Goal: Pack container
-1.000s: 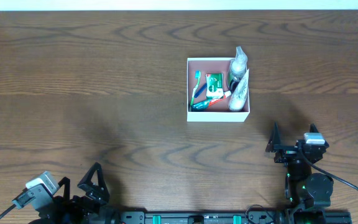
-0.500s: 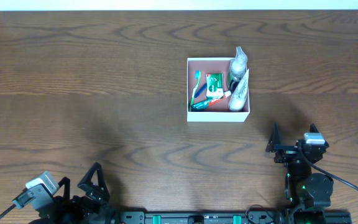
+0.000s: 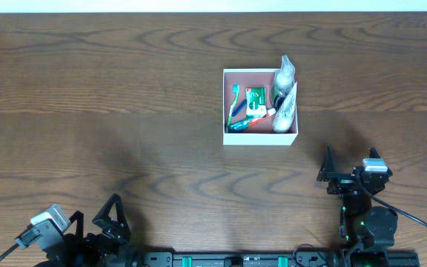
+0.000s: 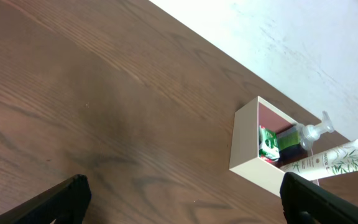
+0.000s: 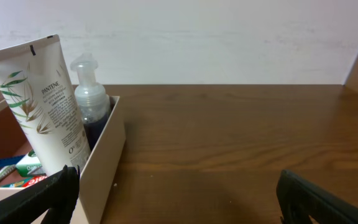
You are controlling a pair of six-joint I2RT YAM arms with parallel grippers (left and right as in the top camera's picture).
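The container (image 3: 260, 139), a shallow white box with a pink floor, stands right of the table's middle. It holds a white tube (image 3: 285, 111), a clear pump bottle (image 3: 284, 74), a green soap box (image 3: 255, 100) and toothbrushes (image 3: 235, 107). It also shows in the left wrist view (image 4: 244, 149) and the right wrist view (image 5: 101, 162). My left gripper (image 3: 113, 216) is open and empty at the front left, far from the container. My right gripper (image 3: 332, 169) is open and empty at the front right, a little in front of the container.
A white wall (image 5: 229, 37) runs behind the table's far edge. Bare brown wood (image 3: 110, 96) lies all around the container.
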